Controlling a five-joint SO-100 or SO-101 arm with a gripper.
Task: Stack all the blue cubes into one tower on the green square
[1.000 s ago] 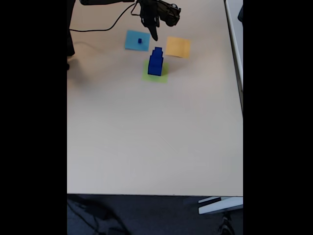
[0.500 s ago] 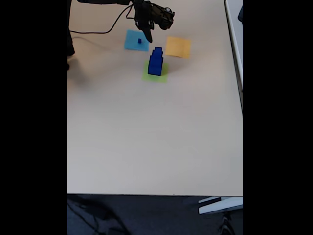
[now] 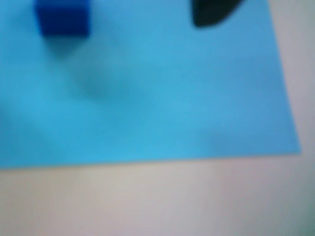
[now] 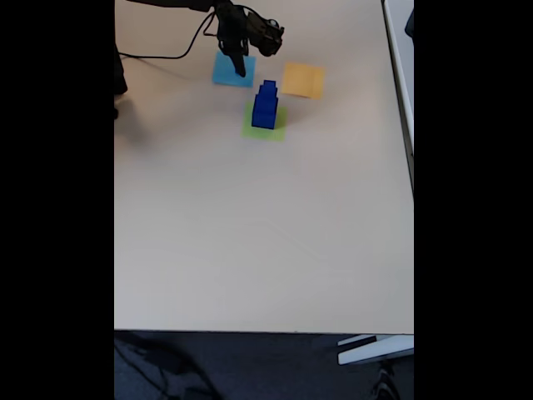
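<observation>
1. In the wrist view, a small dark-blue solid cube (image 3: 64, 17) sat near the top left on the flat light-blue paper square (image 3: 162, 93), standing clear of the paper's edges. This looked like the last loose cube, waiting where it could be picked.
2. Also in the wrist view, a dark rounded fingertip (image 3: 211, 12) poked in from the top edge, apart from the cube and to its right. The picture was blurred, and I could not tell whether the pincer was released or clenched; it held nothing that could be seen.
3. In the fixed view, the black two-finger gripper (image 4: 241, 67) hung over the light-blue square, pointing down at it, probably to line up on the loose cube, which the arm hid here.
4. In the fixed view, a stepped tower of dark-blue cubes (image 4: 266, 104) stood upright on the flat yellow-green square (image 4: 276, 132), largest at the bottom, presumably so the stack would stay steady.
5. A flat orange-yellow paper square (image 4: 303, 80) lay bare just beside the tower on the pale beige table (image 4: 266, 233).
6. The task seemed nearly done, with one cube left to carry over.
</observation>
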